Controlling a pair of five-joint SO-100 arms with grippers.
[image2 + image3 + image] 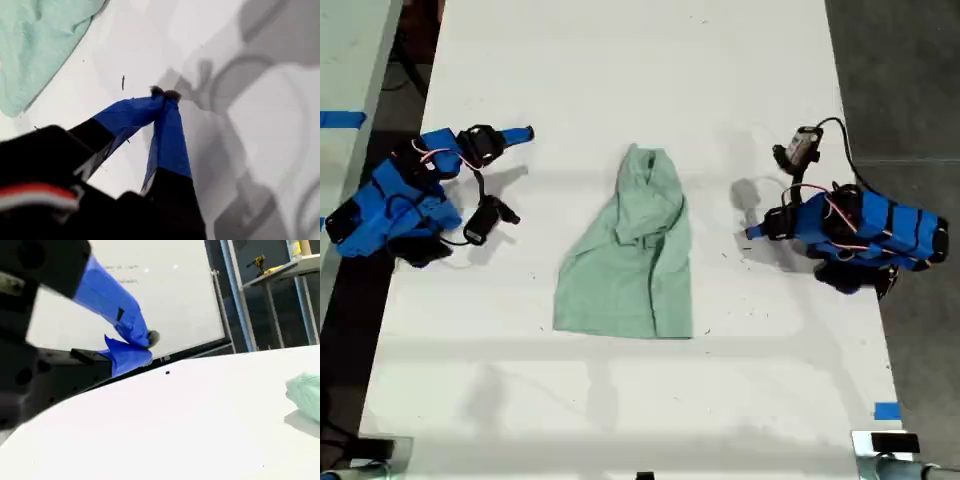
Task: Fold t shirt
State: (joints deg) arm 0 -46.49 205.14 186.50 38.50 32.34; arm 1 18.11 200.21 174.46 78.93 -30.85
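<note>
Claw status: my first gripper's claw [165, 94] is closed tip to tip on nothing above bare white tabletop [620, 400], near one edge of the small, wrinkled, pale mint-green cloth t shirt [632, 255]; my second gripper's claw [142, 342] is likewise closed and empty, well apart from it. That t shirt lies bunched and partly doubled over at mid-tabletop in the exterior view, between both blue arms. Judged light, limp and non-fragile, it should be pinched at a hem corner or sleeve edge, since a single-layer grip will likely drag slack cloth.
</note>
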